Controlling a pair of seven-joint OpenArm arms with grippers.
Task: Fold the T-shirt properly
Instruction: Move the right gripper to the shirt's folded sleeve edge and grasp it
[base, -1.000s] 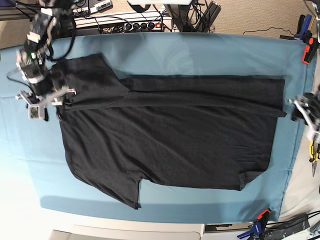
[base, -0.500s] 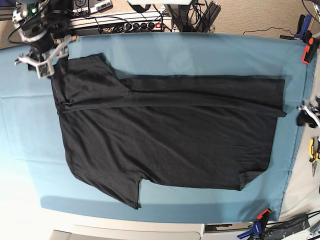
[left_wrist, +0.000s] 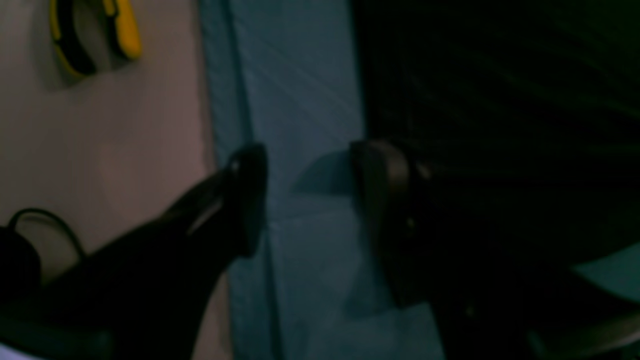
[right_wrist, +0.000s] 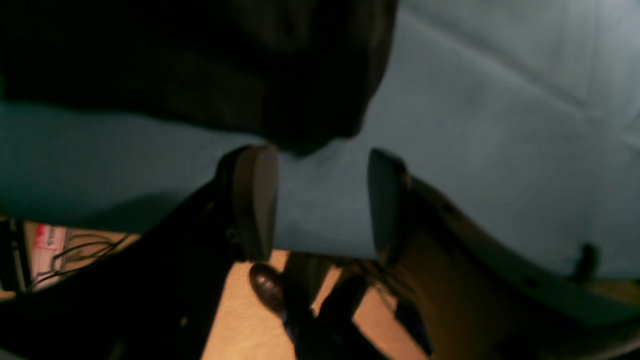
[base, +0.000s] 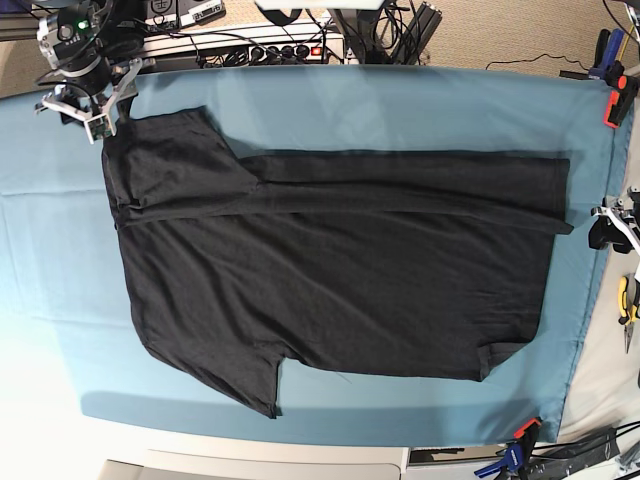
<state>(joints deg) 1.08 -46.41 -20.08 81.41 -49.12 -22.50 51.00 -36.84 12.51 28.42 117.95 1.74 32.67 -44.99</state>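
Black T-shirt (base: 330, 270), partly folded, flat on the teal table cloth (base: 400, 110).
I see its top strip doubled over; no print shows. Both wrist views are dim and blurred. Left gripper (left_wrist: 307, 200) at the cloth's edge, right gripper (right_wrist: 322, 200) off a sleeve corner: jaws apart, holding nothing.

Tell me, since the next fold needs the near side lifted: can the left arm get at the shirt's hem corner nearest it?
Probably yes. The left gripper hangs open just off the T-shirt at its hem edge, with only bare teal cloth between its fingers and nothing blocking.
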